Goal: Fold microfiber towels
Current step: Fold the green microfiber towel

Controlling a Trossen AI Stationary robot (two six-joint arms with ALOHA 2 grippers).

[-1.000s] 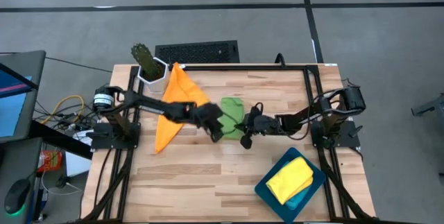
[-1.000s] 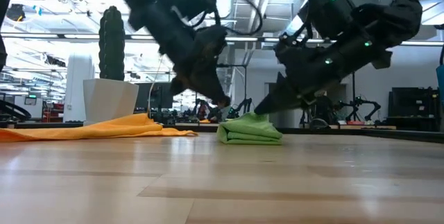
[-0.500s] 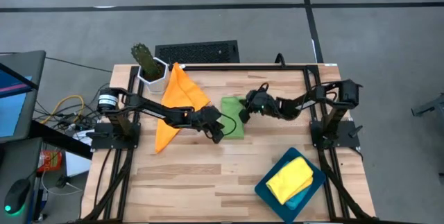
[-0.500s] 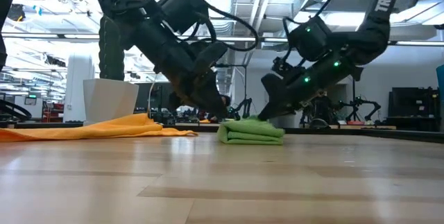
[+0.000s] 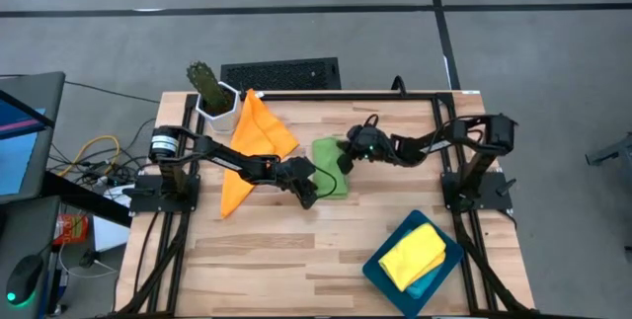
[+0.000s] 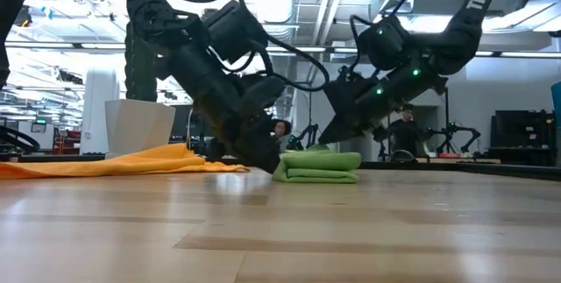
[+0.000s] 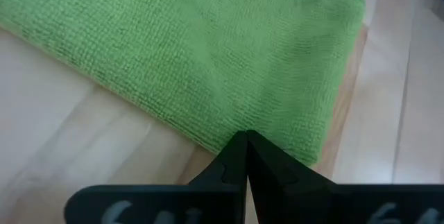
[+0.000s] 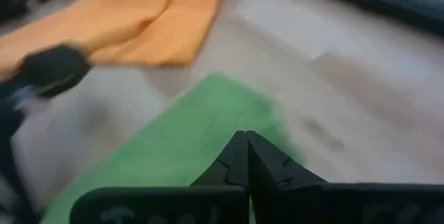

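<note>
Green towel [image 5: 329,153] folded mid-frame on desk [image 5: 296,250], left tool [image 5: 308,199] closed empty at its lower-left edge, right tool [image 5: 346,160] closed empty just above it.

Right hand [image 5: 348,157] has pulled back off the green towel's [image 5: 329,153] near-right corner and swung up to its far-right edge, fingers pinched together just above the cloth. Left hand [image 5: 308,198] has slid down and come low, its closed tips now right at the towel's near-left edge on the tabletop [image 5: 296,250]. The towel itself looks a touch flatter, neater, its top layer squared over the fold below.
</note>
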